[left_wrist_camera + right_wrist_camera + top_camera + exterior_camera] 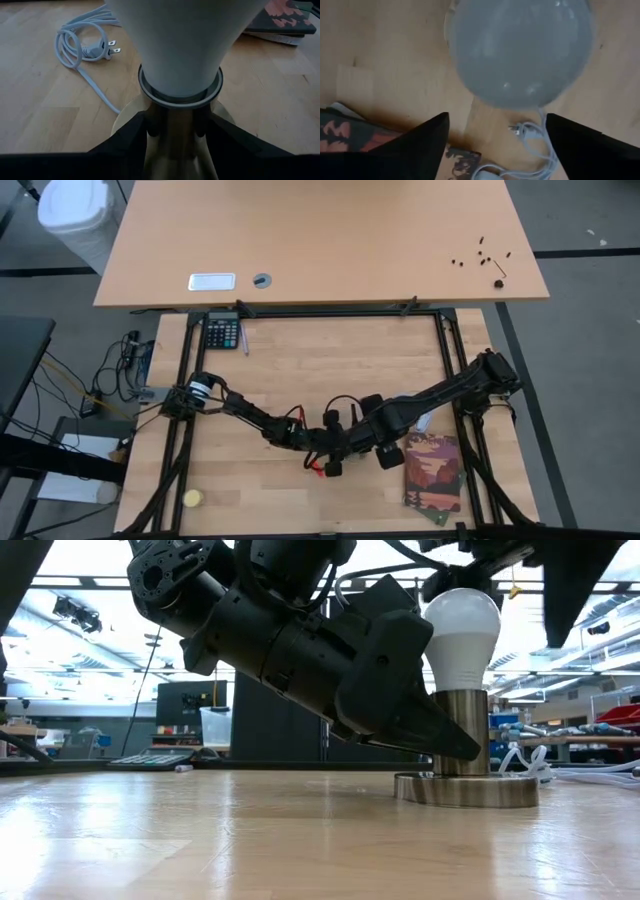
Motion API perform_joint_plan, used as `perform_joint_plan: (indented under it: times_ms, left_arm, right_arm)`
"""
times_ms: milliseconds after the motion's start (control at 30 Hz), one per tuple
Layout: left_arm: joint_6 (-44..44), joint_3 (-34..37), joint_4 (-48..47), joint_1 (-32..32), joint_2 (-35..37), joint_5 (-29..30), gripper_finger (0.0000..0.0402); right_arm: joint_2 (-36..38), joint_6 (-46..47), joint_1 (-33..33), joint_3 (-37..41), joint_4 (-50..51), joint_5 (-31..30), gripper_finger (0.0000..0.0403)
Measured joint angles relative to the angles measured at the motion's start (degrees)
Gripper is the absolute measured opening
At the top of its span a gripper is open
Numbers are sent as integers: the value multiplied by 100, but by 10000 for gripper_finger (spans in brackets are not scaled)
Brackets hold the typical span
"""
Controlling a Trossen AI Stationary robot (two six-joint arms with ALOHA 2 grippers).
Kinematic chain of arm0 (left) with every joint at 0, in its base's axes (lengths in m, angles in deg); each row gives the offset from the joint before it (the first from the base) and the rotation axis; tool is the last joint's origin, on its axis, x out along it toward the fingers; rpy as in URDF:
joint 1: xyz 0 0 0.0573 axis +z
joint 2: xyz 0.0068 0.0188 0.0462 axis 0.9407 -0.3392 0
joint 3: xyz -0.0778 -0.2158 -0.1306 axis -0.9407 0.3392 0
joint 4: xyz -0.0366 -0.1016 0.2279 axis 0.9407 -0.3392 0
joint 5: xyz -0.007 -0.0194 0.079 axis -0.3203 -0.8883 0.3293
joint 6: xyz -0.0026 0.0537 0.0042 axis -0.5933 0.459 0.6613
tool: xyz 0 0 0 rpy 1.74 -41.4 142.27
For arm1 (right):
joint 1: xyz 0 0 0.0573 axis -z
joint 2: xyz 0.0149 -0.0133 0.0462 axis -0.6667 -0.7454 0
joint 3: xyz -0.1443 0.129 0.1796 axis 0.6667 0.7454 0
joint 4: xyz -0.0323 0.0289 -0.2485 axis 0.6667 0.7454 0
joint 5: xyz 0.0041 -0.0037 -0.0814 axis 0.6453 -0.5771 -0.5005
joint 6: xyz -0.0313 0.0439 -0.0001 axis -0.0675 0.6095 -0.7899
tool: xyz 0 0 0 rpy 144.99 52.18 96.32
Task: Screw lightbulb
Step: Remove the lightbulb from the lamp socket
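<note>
notably no legible writing, lightbulb upright in socket

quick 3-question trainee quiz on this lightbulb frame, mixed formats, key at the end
1. True or false: the lightbulb stands upright in the metal socket.
2. What is the left gripper clamped on? A) the bulb's glass B) the socket stem C) the white cord
3. Fill in: the right gripper sits above the bulb with its fingers ____, one on each side of the glass without touching.

Key: 1 true; 2 B; 3 open
</note>
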Motion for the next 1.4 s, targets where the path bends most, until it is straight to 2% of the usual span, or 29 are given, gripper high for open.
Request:
perform_joint_plan:
  times_ms: [200,367,567,700,867,1033,1167,1400]
  left_arm:
    - [-2,0,1,0,-1,28,180]
    - [-21,0,2,0,-1,80,180]
    - [-173,2,0,0,-3,128,185]
    - [-310,2,-4,0,-5,131,198]
    - [-463,7,3,0,-7,138,205]
    - [-345,11,63,7,-12,221,206]
    - [-329,11,68,11,-15,497,206]
    - [-330,11,70,17,-16,699,206]
  right_arm:
    - [203,657,-372,0,368,-345,369]
    - [450,1363,-870,0,407,-871,365]
    - [699,2640,-1550,0,408,-1500,355]
    - [704,3446,-2039,11,376,-2131,352]
    - [711,4035,-2426,364,291,-2885,352]
    - [771,4713,-2380,1034,237,-3018,353]
    - [999,5081,-2308,1907,-629,-3132,353]
    - [1660,5052,-2169,3777,-3697,-3951,353]
